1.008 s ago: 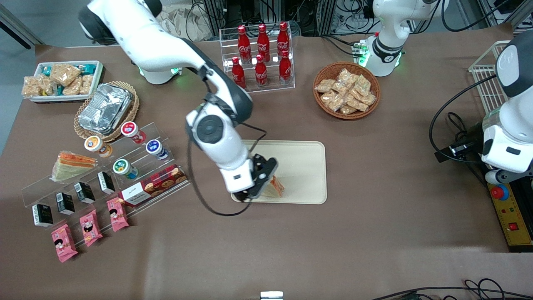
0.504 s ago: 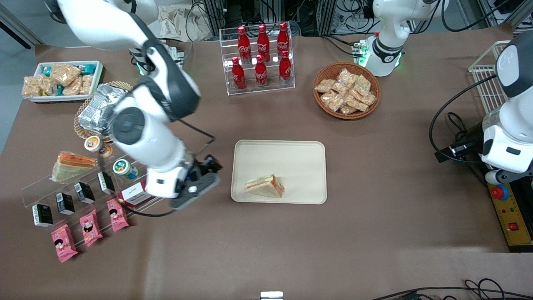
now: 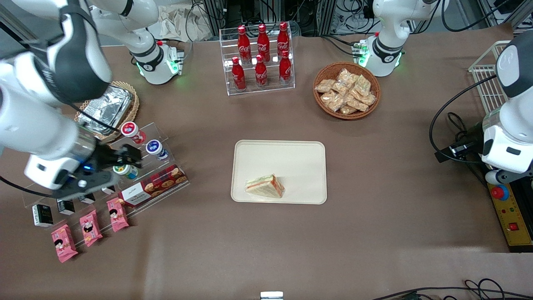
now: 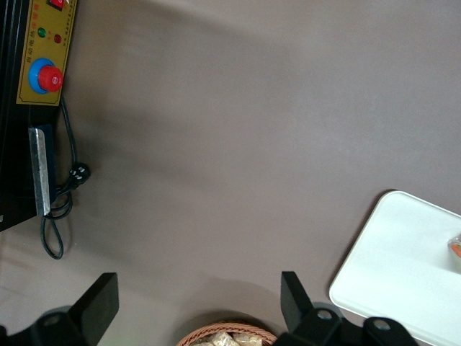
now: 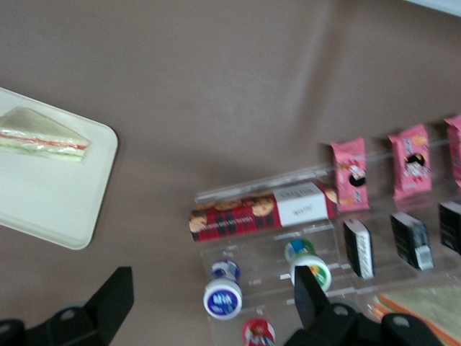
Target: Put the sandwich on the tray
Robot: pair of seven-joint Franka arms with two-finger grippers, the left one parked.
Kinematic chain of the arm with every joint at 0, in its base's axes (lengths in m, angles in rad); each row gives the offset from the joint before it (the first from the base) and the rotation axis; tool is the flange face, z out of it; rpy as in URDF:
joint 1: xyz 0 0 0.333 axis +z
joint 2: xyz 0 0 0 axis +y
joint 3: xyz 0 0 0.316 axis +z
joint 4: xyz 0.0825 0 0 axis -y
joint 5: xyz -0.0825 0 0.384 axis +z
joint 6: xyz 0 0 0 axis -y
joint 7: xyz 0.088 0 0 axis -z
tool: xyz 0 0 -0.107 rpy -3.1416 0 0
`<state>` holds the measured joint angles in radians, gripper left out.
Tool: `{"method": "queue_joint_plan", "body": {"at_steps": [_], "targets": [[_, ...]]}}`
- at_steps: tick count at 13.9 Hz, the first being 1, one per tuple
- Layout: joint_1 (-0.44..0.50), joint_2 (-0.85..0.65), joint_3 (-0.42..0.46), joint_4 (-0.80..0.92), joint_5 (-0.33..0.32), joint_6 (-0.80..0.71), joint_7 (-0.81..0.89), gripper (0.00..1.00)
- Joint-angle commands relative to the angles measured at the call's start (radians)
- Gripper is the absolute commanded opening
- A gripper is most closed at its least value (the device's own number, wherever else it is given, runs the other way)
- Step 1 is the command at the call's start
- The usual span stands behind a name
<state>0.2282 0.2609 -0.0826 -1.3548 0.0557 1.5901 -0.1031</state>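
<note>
The sandwich (image 3: 265,186), a wrapped triangular wedge with orange and green layers, lies flat on the cream tray (image 3: 291,162), near the tray's rim closest to the front camera. Nothing touches it. My right gripper (image 3: 128,158) hovers open and empty above the clear acrylic rack of small cups (image 3: 154,146), toward the working arm's end of the table and well apart from the tray. The right wrist view shows the sandwich (image 5: 45,135) on the tray (image 5: 65,209), with the gripper (image 5: 212,288) over a blue-lidded cup (image 5: 222,298). A tray corner (image 4: 403,267) appears in the left wrist view.
On the acrylic rack sit a red biscuit box (image 3: 154,185), black cartons (image 3: 41,214) and pink snack packets (image 3: 89,227). A foil container in a wicker basket (image 3: 106,106), a cola bottle rack (image 3: 261,54) and a basket of snack bags (image 3: 346,89) stand farther from the camera.
The gripper let go of the sandwich on the tray, then swung away toward the working arm's end and now hangs over the acrylic rack. The sandwich stays where it was set.
</note>
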Motion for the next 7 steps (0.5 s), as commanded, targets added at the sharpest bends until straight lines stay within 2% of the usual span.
{"method": "queue_joint_plan", "body": {"at_steps": [1,5,7], "targets": [[0.008,-0.046,-0.074,-0.027,0.009,-0.028,-0.027,0.99],[0.005,-0.071,-0.189,-0.026,0.023,-0.071,-0.116,0.99],[0.002,-0.078,-0.210,-0.021,0.023,-0.078,-0.109,0.99]]}}
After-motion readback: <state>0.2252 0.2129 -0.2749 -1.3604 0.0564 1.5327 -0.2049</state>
